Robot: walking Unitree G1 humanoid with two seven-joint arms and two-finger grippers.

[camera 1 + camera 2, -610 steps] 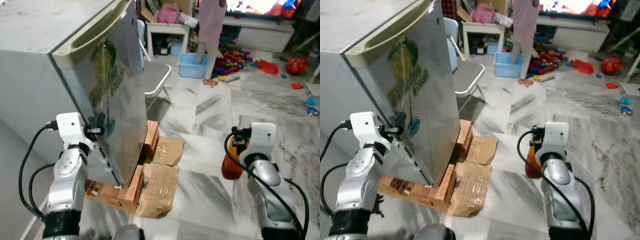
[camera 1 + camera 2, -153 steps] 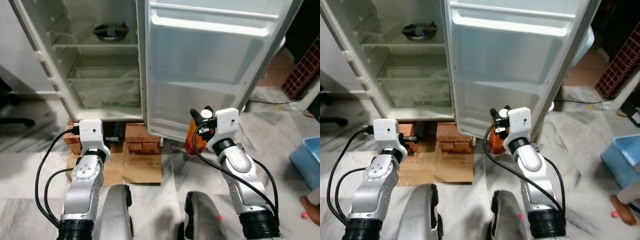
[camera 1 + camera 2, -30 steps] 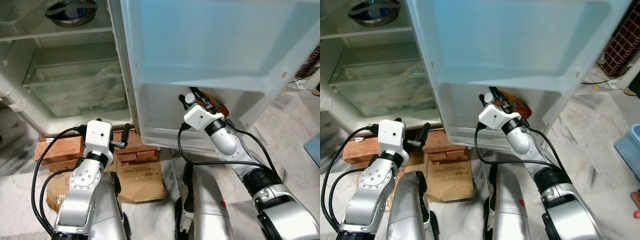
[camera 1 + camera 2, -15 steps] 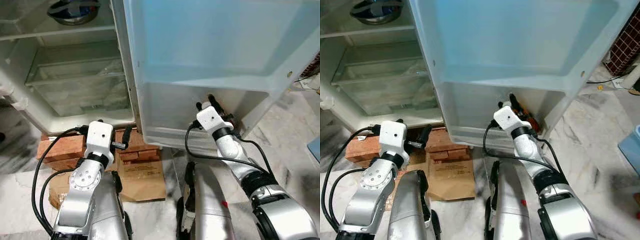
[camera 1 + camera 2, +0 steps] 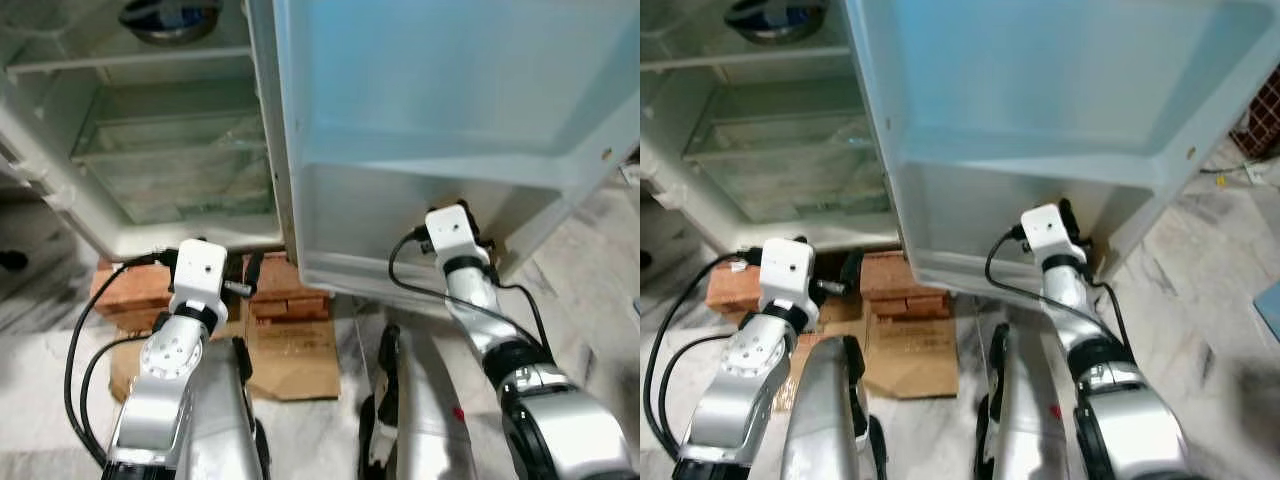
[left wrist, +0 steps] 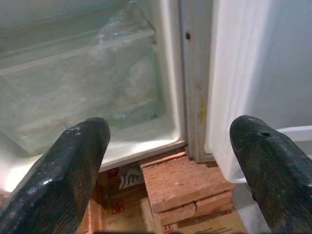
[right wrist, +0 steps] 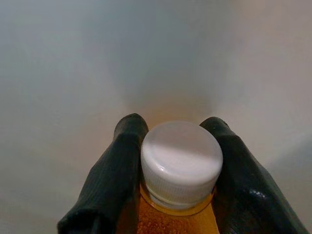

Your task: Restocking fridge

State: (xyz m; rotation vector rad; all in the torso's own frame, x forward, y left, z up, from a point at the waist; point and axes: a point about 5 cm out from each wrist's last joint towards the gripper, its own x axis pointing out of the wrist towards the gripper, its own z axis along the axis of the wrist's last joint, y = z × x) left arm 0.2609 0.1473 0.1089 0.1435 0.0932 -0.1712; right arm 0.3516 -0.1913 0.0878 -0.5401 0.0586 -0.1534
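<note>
Right wrist view: right gripper (image 7: 179, 161) clamps bottle (image 7: 181, 168), apparently against fridge door (image 5: 440, 100).

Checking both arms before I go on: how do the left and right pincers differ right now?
The left pincer is open and holds nothing; the right pincer is shut on a bottle at its white cap. The left points at the bricks under the fridge; the right is in the low door shelf. Both have black fingers.
</note>
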